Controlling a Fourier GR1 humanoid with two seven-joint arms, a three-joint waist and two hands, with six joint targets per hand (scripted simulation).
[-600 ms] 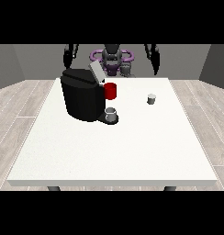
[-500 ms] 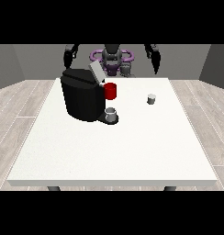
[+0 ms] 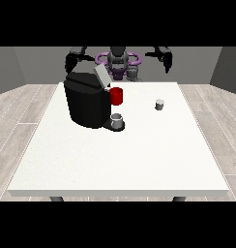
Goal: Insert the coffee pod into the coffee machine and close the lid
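A black coffee machine (image 3: 86, 104) stands on the left half of the white desk (image 3: 120, 160), towards the far edge. Its grey lid (image 3: 101, 76) is raised and tilts up from the top of the machine. A red part (image 3: 116, 96) sticks out at the machine's front, and just below it a small grey cup (image 3: 117, 119) sits on the machine's dark base.

The coffee pod (image 3: 159, 104) — small, grey and upright — stands alone on the desk to the right of the machine, well apart from it and from both hands.

The robot's torso shows behind the far edge of the desk. The hand at the view's left (image 3: 71, 60) hangs in the air above and behind the machine, touching nothing. The hand at the view's right (image 3: 166, 59) is also raised beyond the far edge, above and behind the pod. Whether the fingers of either hand are spread or curled I cannot tell — they are too small and dark.
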